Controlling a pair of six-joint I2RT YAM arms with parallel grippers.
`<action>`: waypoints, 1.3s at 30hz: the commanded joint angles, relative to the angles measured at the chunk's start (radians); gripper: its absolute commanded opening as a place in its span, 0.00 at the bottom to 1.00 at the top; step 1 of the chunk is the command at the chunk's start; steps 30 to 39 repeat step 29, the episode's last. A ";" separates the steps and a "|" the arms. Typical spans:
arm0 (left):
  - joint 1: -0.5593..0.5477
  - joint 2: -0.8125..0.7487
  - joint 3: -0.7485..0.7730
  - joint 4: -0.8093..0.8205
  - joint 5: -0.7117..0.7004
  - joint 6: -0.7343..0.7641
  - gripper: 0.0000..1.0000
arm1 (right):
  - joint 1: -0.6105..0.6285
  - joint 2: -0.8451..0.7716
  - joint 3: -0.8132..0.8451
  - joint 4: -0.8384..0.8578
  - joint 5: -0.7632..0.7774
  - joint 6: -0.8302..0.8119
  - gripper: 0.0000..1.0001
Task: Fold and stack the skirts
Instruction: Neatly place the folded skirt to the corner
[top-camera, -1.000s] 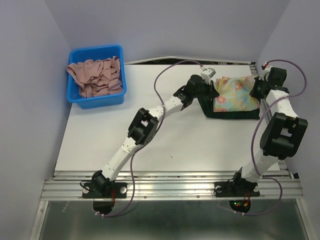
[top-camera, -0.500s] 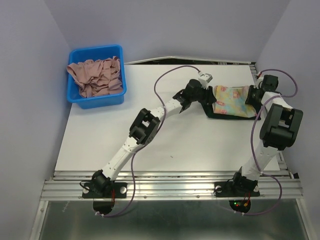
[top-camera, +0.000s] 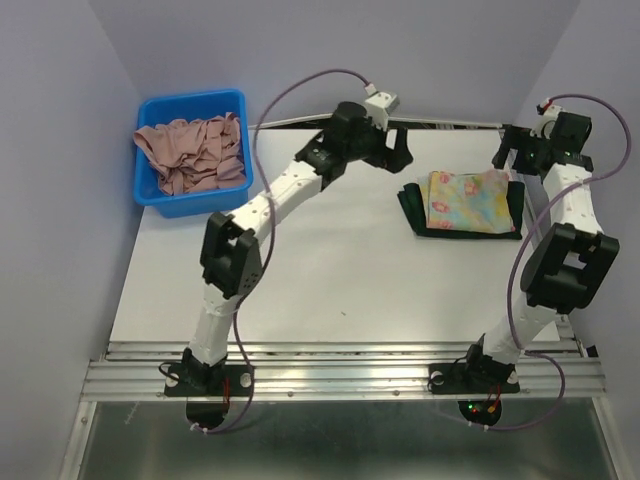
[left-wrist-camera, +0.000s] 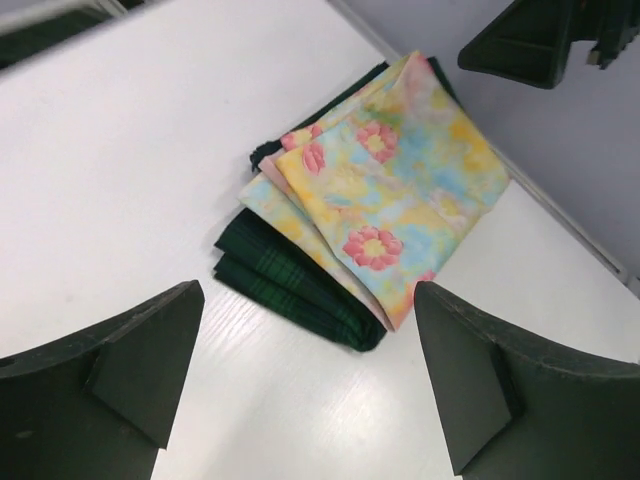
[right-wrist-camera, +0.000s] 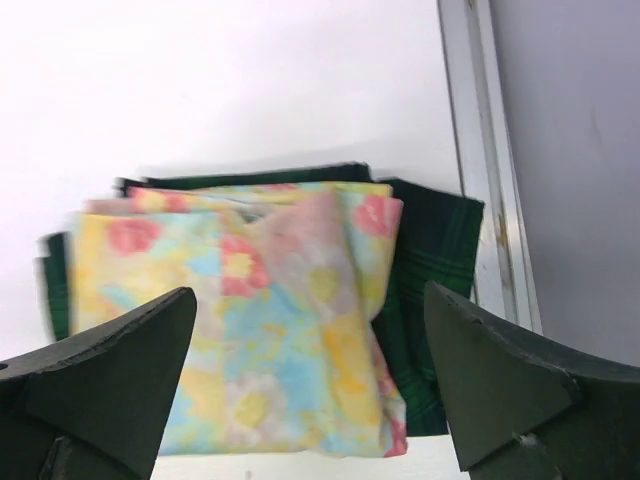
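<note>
stack: folded floral skirt (top-camera: 468, 200) atop dark plaid skirt (left-wrist-camera: 290, 285) | left tool (left-wrist-camera: 305, 320) spread | right tool (right-wrist-camera: 310, 310) spread

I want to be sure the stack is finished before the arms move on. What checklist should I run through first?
1. Left gripper open, holding nothing: ok.
2. Right gripper open, holding nothing: ok.
3. Floral skirt folded, lying on the plaid skirt: ok.
4. Floral skirt's layers flush: not ok, they fan out at one corner.
5. Both grippers clear of the stack: ok.
6. Pinkish cloth in the blue bin needs folding: cannot tell.
</note>
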 joint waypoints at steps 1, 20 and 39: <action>0.102 -0.226 -0.047 -0.202 0.043 0.093 0.98 | -0.007 -0.093 0.144 -0.111 -0.193 0.032 1.00; 0.376 -1.193 -1.161 -0.361 -0.097 0.530 0.98 | 0.677 -0.487 -0.544 -0.120 -0.173 -0.003 1.00; 0.392 -1.141 -1.189 -0.302 -0.097 0.480 0.98 | 0.725 -0.620 -0.702 -0.103 -0.045 -0.029 1.00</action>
